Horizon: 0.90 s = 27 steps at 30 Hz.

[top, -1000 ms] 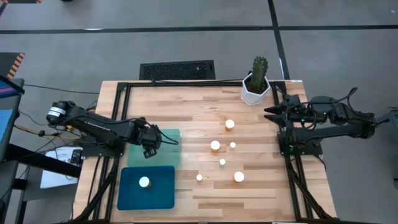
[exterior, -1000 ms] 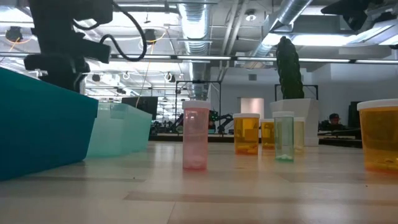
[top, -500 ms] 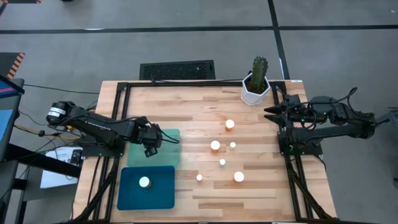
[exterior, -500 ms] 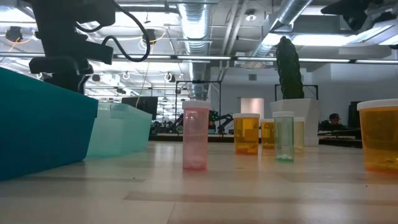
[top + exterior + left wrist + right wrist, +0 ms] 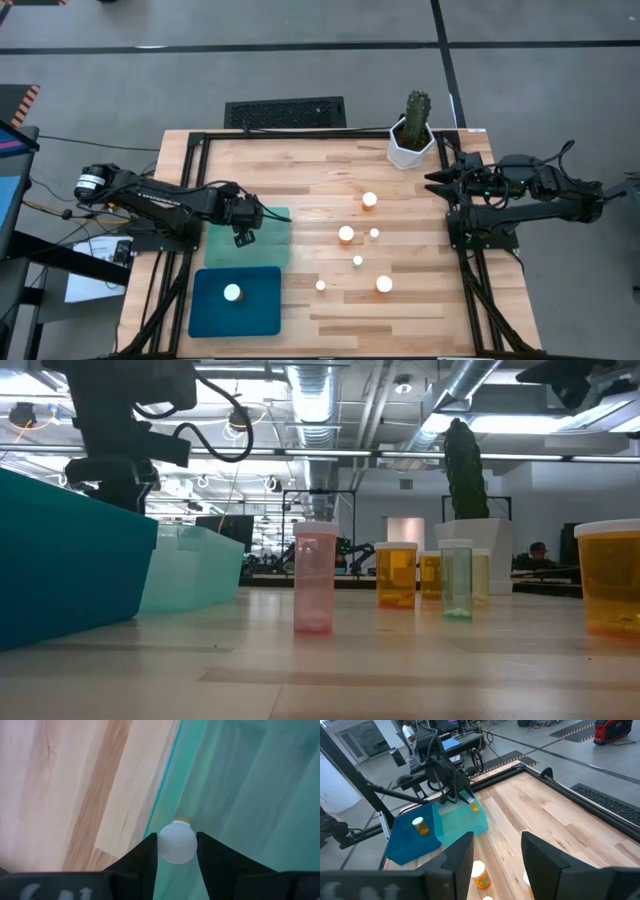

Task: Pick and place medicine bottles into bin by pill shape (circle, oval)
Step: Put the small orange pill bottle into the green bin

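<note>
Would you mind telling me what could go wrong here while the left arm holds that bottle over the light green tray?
The left gripper holds a bottle by its cap, right above the light tray's edge. Released here, it might catch the rim and land on the table. The pinch looks slight, so the bottle could slip early.

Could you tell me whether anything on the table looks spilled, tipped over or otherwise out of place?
Nothing stands out. The loose bottles stand upright on the table, one sits in the dark bin, and the left gripper holds a bottle over the light bin.
</note>
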Each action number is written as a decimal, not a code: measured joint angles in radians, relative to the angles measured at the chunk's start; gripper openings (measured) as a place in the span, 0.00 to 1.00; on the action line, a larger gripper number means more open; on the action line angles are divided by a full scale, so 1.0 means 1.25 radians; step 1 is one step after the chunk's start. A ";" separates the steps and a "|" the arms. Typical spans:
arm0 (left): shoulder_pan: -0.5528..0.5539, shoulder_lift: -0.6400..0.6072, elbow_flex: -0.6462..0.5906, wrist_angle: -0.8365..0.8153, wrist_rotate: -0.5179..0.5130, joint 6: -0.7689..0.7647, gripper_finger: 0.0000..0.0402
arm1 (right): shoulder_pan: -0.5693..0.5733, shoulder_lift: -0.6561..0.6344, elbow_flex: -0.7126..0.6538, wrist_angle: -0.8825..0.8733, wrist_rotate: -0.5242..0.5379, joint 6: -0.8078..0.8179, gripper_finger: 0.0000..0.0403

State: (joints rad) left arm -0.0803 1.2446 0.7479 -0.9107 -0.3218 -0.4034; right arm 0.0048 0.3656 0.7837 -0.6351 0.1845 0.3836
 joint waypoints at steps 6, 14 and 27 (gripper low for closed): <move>0.000 0.000 -0.017 0.029 0.019 -0.004 0.29 | 0.000 0.000 0.000 0.000 0.000 0.000 0.43; 0.000 -0.001 -0.021 0.025 0.020 -0.015 0.29 | 0.000 0.000 0.000 0.000 0.000 0.000 0.43; 0.000 -0.001 -0.020 0.027 0.025 -0.015 0.39 | 0.000 0.000 0.000 0.000 0.000 0.001 0.43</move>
State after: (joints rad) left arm -0.0803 1.2434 0.7235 -0.8770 -0.2909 -0.4225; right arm 0.0048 0.3654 0.7837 -0.6352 0.1844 0.3843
